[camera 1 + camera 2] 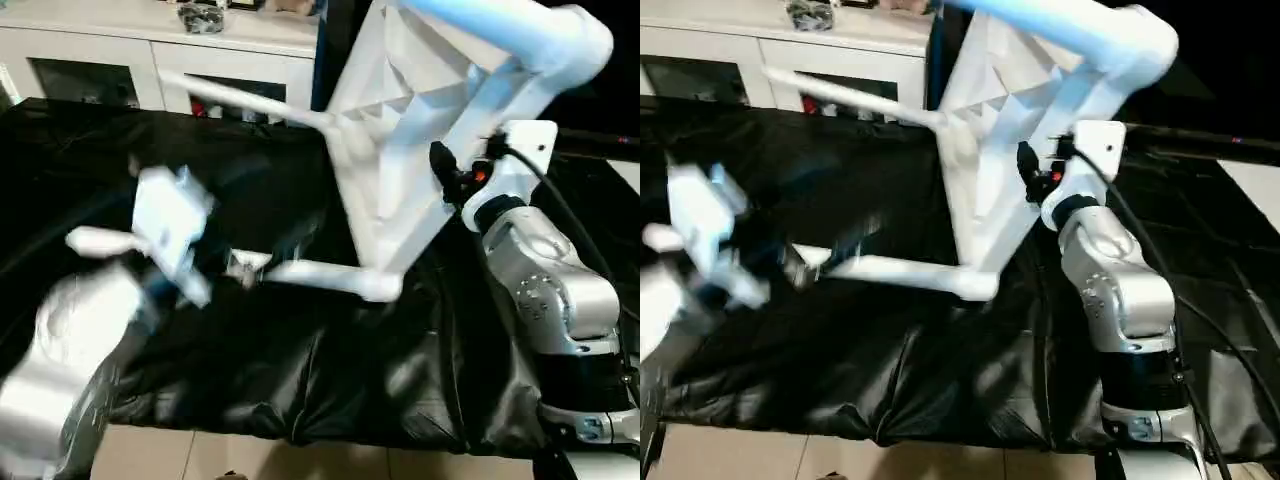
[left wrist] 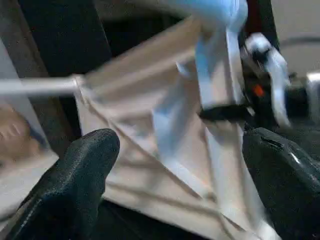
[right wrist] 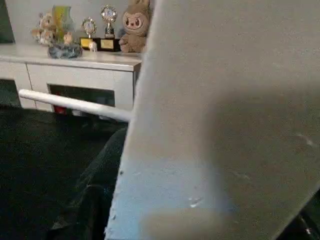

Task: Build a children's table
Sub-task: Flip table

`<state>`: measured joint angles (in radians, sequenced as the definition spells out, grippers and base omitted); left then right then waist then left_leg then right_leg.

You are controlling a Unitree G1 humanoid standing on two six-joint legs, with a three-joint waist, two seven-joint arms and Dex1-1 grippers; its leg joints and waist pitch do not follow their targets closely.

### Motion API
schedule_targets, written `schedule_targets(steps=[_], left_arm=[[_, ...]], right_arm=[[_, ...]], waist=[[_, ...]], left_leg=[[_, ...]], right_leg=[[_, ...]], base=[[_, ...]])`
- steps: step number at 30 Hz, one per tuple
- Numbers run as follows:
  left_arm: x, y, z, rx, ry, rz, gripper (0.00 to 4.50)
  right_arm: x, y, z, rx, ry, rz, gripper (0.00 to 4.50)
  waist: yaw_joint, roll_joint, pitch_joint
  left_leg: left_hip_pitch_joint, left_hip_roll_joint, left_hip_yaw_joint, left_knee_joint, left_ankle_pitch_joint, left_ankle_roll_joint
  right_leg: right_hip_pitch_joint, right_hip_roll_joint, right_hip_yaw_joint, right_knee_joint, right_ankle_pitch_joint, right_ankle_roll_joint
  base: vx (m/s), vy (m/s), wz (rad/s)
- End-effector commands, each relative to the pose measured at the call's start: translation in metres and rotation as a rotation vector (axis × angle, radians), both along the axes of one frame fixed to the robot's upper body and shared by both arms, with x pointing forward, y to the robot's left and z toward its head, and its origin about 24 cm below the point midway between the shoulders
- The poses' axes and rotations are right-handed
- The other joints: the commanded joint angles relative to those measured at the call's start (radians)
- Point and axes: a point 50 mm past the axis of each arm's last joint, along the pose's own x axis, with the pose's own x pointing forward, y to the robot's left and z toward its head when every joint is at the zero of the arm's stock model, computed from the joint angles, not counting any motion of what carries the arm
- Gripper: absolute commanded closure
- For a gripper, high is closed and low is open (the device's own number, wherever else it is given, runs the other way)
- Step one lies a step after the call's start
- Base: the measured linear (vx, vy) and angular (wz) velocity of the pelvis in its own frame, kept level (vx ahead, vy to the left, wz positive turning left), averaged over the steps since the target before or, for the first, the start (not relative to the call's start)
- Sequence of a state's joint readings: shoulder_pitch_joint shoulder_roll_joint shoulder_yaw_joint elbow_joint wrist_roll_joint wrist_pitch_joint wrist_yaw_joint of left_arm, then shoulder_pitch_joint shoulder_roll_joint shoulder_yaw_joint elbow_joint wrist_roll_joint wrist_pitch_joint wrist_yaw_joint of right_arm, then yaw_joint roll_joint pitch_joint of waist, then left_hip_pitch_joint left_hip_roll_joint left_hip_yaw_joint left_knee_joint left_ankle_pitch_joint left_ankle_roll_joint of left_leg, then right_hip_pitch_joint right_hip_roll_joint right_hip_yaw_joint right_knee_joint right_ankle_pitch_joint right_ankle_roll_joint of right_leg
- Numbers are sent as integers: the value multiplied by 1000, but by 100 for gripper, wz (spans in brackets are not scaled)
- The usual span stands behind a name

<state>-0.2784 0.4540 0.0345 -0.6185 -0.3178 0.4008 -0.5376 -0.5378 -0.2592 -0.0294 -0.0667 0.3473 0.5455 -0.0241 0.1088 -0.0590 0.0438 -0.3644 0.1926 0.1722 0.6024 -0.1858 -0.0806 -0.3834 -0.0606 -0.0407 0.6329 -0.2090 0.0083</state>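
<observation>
Behind everything, white cabinet with glass doors (image 1: 150, 70) along the back wall, trophies and a brown plush toy (image 3: 134, 25) lined up on top. Out front, big black-covered table (image 1: 300, 390) spread wide, cloth creased near its front edge.

Over that black cloth, small all-white plastic children's table (image 1: 400, 150) tipped up on edge, ribbed underside of the rectangular top facing the left side. Three white tapered tubular legs showing: one (image 1: 240, 98) jutting toward the back-left corner of the black table, one (image 1: 310, 275) lying low near the cloth at the middle, one (image 1: 510, 35) up at the top right.

Right gripper (image 1: 455, 178) pressed against the tilted top's edge beside the upper leg socket; black fingers clenched nearly shut on the plastic.

Left gripper (image 2: 170, 175) hanging over the left part of the cloth, blurred, black fingers (image 2: 75, 175) spread wide apart, released, grasping nothing, ribbed top seen between them.
</observation>
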Motion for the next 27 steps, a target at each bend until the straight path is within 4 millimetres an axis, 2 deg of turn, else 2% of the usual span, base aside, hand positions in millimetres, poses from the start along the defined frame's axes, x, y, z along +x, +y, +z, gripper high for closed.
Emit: schedule_targets(steps=[1,2,3,4,5,7,8,11,12,13,14,15,17,18,20,21,22,24,25,27], left_arm=[[4,-3,23,77,-120,50,0],[6,-4,32,93,-167,65,0],[6,-6,40,96,-203,61,0],[5,-8,44,97,-214,58,0],[5,-9,49,114,-248,66,0],[5,-12,58,149,-307,89,0],[6,-13,65,192,-373,121,0],[10,-12,74,243,-482,191,0],[12,-10,75,266,-503,226,0],[14,-8,76,284,-514,246,0],[18,-4,74,345,-542,298,0],[27,6,69,423,-549,387,0],[32,13,67,460,-561,442,0],[37,19,65,494,-561,491,0],[43,26,64,542,-575,542,0],[46,29,63,561,-587,566,0],[47,31,63,571,-593,577,0],[53,34,64,590,-618,601,0],[55,34,65,598,-630,610,0],[57,34,65,604,-635,609,0]], right_arm=[[-3,-4,-16,-136,75,-61,242],[-3,-2,-15,-162,74,-63,242],[-2,0,-15,-183,72,-68,242],[-2,1,-16,-191,72,-70,242],[-2,3,-16,-199,73,-69,242],[-2,8,-18,-208,76,-62,242],[-1,12,-19,-207,81,-48,242],[-2,19,-23,-205,94,-20,242],[-2,22,-24,-199,95,-7,190],[-2,23,-24,-193,94,1,190],[-2,26,-24,-172,88,21,177],[-3,29,-23,-157,83,39,160],[-4,30,-23,-149,77,50,160],[-4,32,-22,-145,70,64,146],[-6,34,-19,-140,52,97,136],[-7,34,-17,-141,39,114,125],[-7,34,-16,-142,34,121,115],[-9,36,-11,-164,-22,174,98],[-13,37,-11,-202,-40,226,98],[-17,38,-11,-238,-51,280,98]], waist=[[-12,5,-49],[-8,9,-50],[-12,9,-51],[-13,7,-48],[-13,5,-50],[-15,1,-51],[-14,3,-53],[-18,2,-52],[-20,5,-52],[-23,3,-53],[-24,6,-52],[-26,5,-54],[-28,4,-56],[-25,17,-61],[-24,12,-66],[-23,12,-60],[-22,24,-58],[-21,22,-59],[-19,30,-57],[-18,27,-55]], left_leg=[[16,24,-6,-77,-228,-96],[18,23,-8,-77,-223,-99],[16,23,-9,-76,-217,-106],[13,24,-10,-78,-219,-110],[16,23,-9,-76,-228,-117],[14,24,-9,-75,-225,-118],[15,23,-9,-74,-225,-118],[14,24,-13,-76,-242,-120],[13,24,-13,-76,-247,-121],[10,23,-15,-76,-246,-120],[11,23,-15,-76,-246,-123],[9,22,-15,-75,-247,-116],[6,22,-15,-73,-234,-115],[8,23,-16,-71,-197,-119],[1,22,-15,-66,-145,-115],[0,20,-12,-66,-146,-108],[2,20,-14,-66,-159,-111],[6,22,-14,-67,-191,-114],[7,23,-16,-68,-208,-116],[7,23,-16,-69,-218,-108]], right_leg=[[20,-51,41,-77,-244,-38],[18,-50,41,-77,-251,-28],[20,-53,41,-73,-233,-32],[21,-52,40,-75,-238,-32],[19,-54,41,-74,-240,-34],[20,-54,41,-72,-227,-36],[19,-54,41,-71,-227,-35],[20,-54,40,-73,-241,-30],[19,-54,40,-74,-238,-31],[21,-54,40,-72,-236,-31],[21,-55,40,-71,-235,-34],[21,-55,40,-73,-242,-32],[21,-54,41,-70,-228,-34],[22,-55,41,-60,-168,-48],[27,-51,41,-51,-64,-67],[24,-50,42,-53,-54,-72],[22,-50,42,-53,-66,-73],[22,-53,42,-58,-102,-79],[21,-55,42,-57,-122,-87],[23,-55,42,-60,-133,-98]], base=[[0,0,0],[0,0,0],[0,0,0],[0,0,0],[0,0,0],[0,0,0],[0,0,0],[0,0,0],[0,0,0],[0,0,0],[0,0,0],[0,0,0],[0,0,0],[0,0,0],[0,0,0],[0,0,0],[0,0,0],[0,0,0],[0,0,0],[0,0,0]])
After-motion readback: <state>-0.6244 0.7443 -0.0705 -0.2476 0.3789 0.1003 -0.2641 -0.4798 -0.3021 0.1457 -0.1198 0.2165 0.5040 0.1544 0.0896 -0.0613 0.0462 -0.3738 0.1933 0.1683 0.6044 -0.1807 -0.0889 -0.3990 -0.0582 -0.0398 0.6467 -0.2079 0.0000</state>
